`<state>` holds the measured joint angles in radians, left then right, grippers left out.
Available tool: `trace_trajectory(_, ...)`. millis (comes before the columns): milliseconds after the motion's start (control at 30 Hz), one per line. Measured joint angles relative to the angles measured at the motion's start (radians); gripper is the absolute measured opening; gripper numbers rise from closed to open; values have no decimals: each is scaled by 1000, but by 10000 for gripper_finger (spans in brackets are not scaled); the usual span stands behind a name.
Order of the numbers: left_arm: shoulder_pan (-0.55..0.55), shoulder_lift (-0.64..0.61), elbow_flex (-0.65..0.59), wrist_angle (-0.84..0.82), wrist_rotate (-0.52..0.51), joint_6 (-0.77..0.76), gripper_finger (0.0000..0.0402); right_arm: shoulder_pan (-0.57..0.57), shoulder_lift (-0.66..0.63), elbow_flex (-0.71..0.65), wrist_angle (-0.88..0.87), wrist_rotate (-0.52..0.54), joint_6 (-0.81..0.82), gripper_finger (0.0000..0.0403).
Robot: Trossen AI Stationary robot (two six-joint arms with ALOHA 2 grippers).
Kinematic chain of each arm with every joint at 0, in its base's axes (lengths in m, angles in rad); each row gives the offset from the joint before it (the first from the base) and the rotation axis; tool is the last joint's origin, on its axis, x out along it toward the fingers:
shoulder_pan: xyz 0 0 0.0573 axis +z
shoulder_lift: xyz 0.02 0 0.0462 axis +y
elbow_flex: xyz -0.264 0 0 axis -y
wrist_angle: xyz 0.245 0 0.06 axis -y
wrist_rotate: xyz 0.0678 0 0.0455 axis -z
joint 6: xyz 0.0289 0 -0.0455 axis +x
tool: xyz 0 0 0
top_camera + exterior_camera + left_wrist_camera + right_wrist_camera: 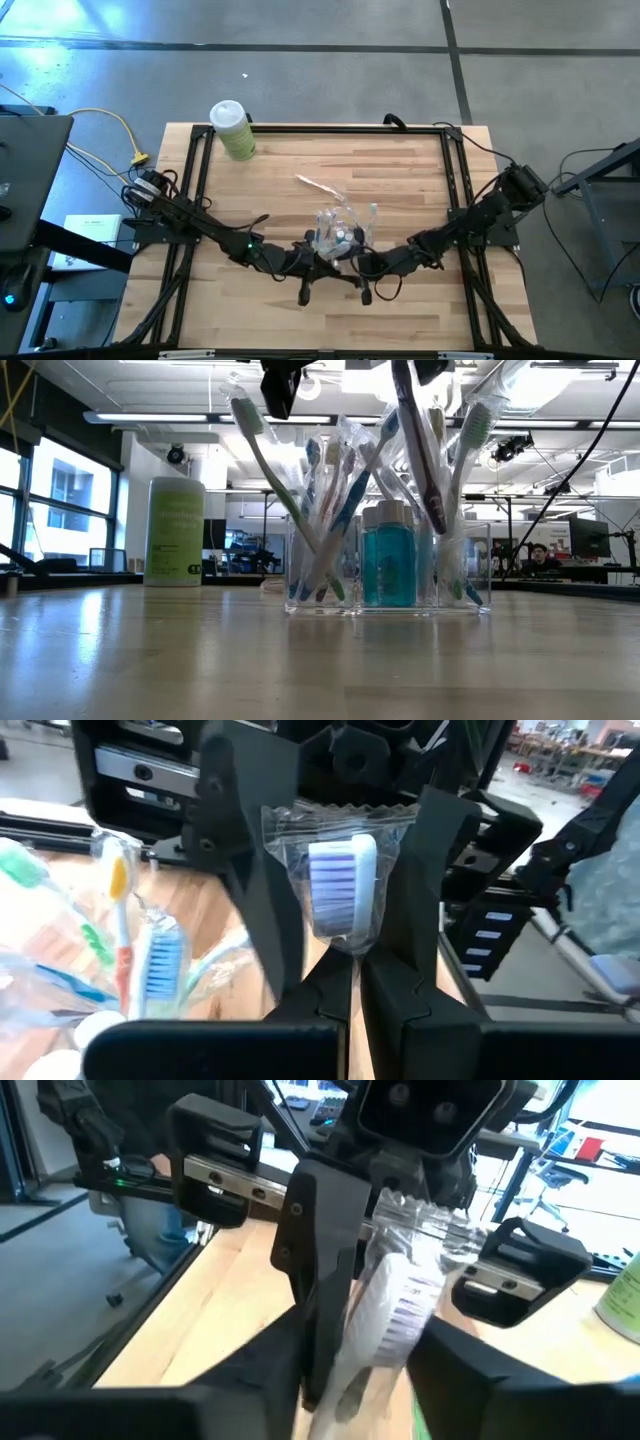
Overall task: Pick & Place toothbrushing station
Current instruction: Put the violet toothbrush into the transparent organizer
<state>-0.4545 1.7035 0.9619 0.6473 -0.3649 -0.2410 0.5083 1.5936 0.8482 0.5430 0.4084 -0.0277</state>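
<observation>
**Handover of a wrapped toothbrush in front of the organizer**

Holding the wrapped toothbrush (341, 885) pinched between the fully closed fingers of the left gripper (352, 970), bristle head standing just beyond the fingertips. Closing the right gripper (365, 1345) around the same brush from the opposite side, fingers only partly drawn in; firm contact not yet certain. Best practice, as a judgement: seating the right fingers squarely on the stiff handle rather than on loose film before easing the left grip, since the slick wrap seems likely to slide. Keeping both grippers just in front of the clear organizer (388, 570), well below them on the desk (400, 180).

Showing crinkly transparent film over a white head with violet bristles; rigid see-through compartments crowded with slender, slanting brushes and a teal bottle (388, 560); a pale green canister (233, 130) well away from both grippers; smooth, light wood grain.
</observation>
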Motion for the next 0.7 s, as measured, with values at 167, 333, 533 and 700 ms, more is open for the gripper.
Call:
trace_trajectory(167,-4,0,-1,-1,-19,36,0,0,0,0,-2,13,-6,96)
trace_trajectory(333,-7,0,-1,2,-19,42,0,0,0,0,3,16,-12,96)
trace_trajectory(533,-9,0,-1,5,-16,64,1,0,0,0,5,16,-16,96)
trace_trajectory(700,-25,0,-1,7,-47,83,9,0,0,0,9,9,-24,96)
